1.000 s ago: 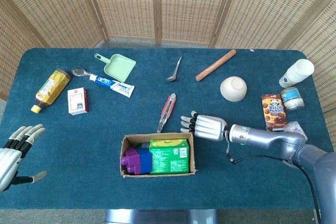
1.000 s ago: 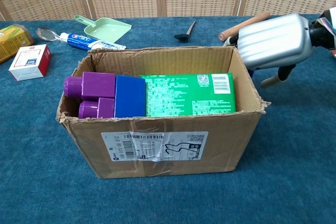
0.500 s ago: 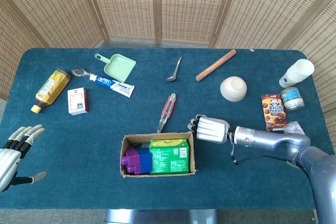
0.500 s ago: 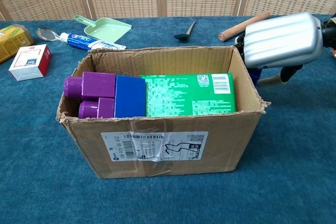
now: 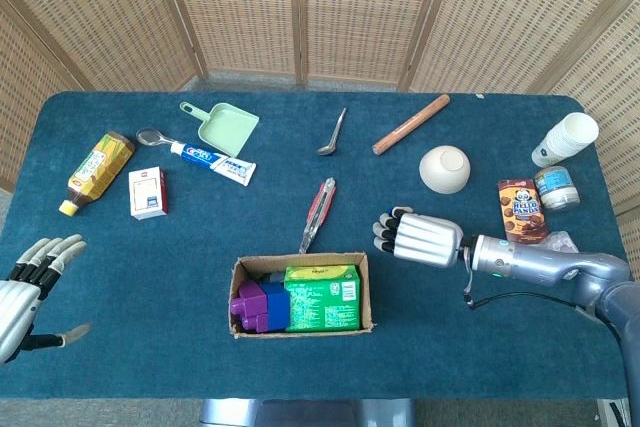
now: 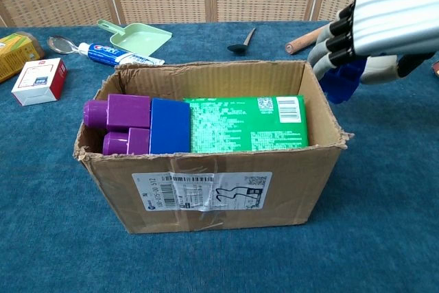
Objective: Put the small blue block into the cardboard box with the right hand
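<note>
— Just right of the cardboard box (image 6: 206, 193), that was where the right hand (image 6: 384, 22) hung, off the table (image 5: 150, 277), with its back turned up.

— And the fingers (image 6: 336, 32)?

— Curled down around the small blue block (image 6: 341, 80). From the chest camera's side I could see the block tucked under them, beside the box's right wall and about level with its rim. It was outside the box, not over the opening.

— From above?

— From above the hand (image 5: 420, 239) covered the block almost entirely, so I could not make it out there. The hand sat between the box (image 5: 300, 295) and the white bowl (image 5: 444, 169), with the red tongs (image 5: 317, 214) lying near its fingertips.

— What was in the box?

— A purple block (image 6: 116, 123) at the left, a larger blue block (image 6: 169, 125) touching it, and a green carton (image 6: 247, 123) filling the rest.

— The other arm?

— The left hand (image 5: 30, 292) was at the near left corner of the table, fingers spread, grasping nothing.

— Anything else lying about?

— Along the far side were a green dustpan (image 5: 221, 128), a tube of toothpaste (image 5: 212, 159), a spoon (image 5: 333, 133) and a rolling pin (image 5: 411, 124). At the left lay a bottle (image 5: 98, 171) beside a small white and red carton (image 5: 148, 192). At the right edge stood a stack of paper cups (image 5: 566, 138), a small tin (image 5: 555, 188) and a cookie box (image 5: 520, 213).
</note>
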